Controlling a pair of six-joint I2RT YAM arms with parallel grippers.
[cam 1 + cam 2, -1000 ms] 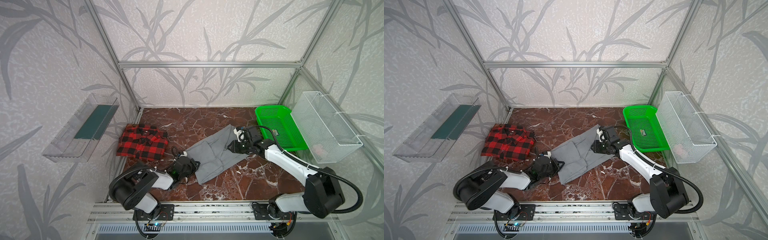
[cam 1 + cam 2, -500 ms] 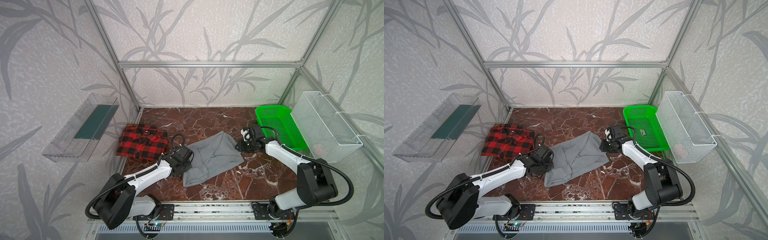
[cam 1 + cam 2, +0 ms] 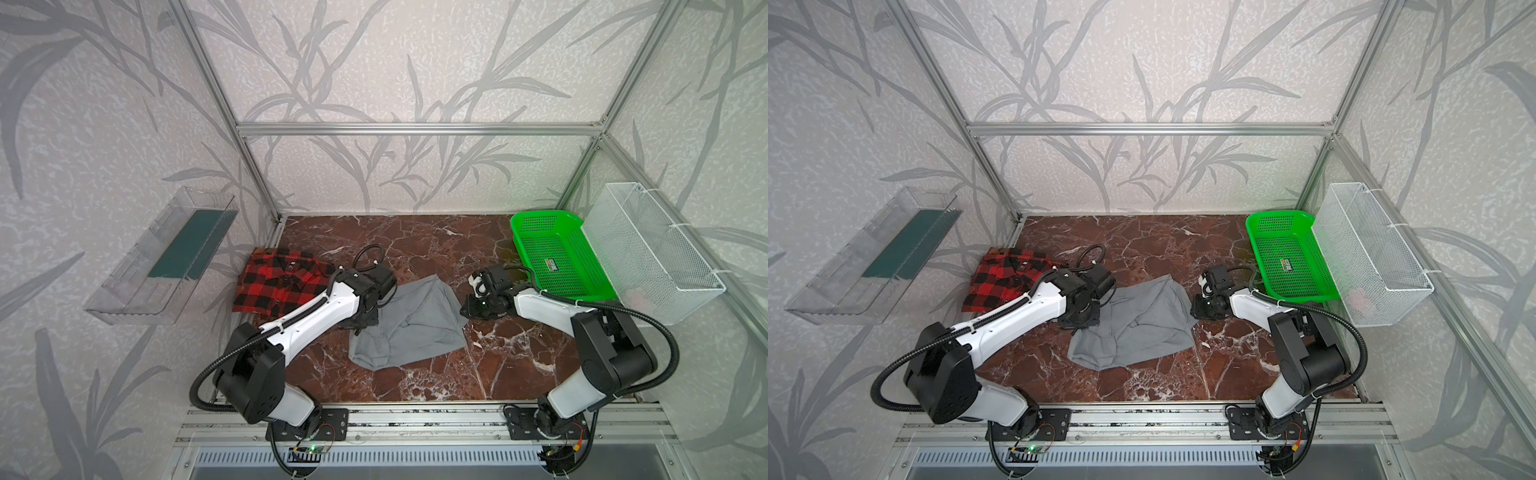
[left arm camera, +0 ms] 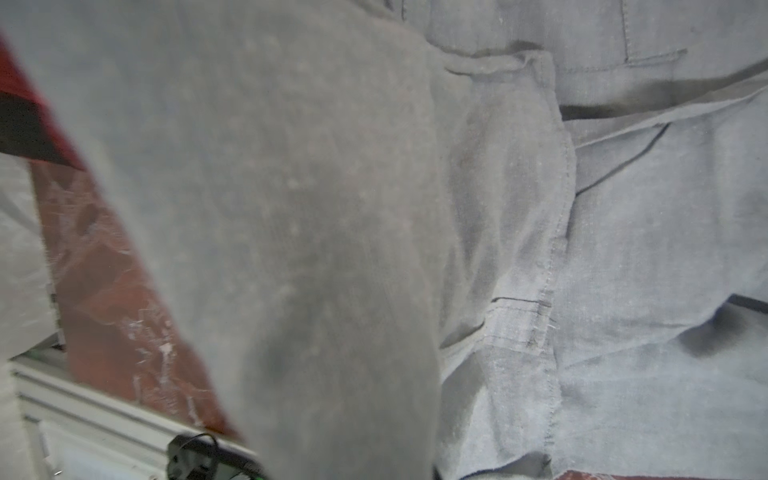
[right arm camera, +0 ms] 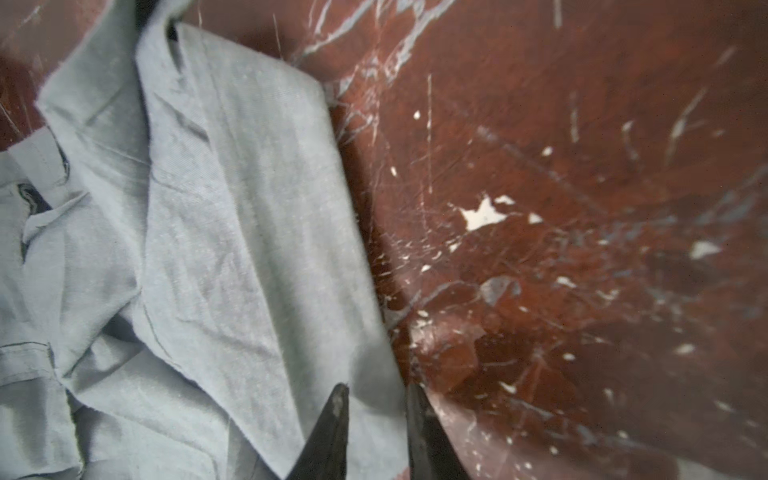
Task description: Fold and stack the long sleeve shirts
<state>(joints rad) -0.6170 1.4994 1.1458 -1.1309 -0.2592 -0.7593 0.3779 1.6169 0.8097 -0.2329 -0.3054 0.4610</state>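
The marble table carries the gray shirt at its centre in both top views, partly folded into a rumpled rectangle. The plaid shirt sits folded at the gray one's 10 o'clock, near but apart. Both are light, limp cloth. They will likely sag, slide on the smooth stone and lose a fold if dragged. I judge the safest holds to be hems, seams and folded edges, where several layers give the pads something to bite, taken at two opposite corners together.

The left gripper sits at the gray shirt's 9 o'clock edge. Its fingers are hidden but closed tight, and cloth drapes right across the left wrist view, so it appears to hold that edge lifted. The right gripper is low at the 2 o'clock edge. In the right wrist view its fingertips stand a little apart, with the shirt's folded edge lying flat beneath and between them, not visibly pinched.
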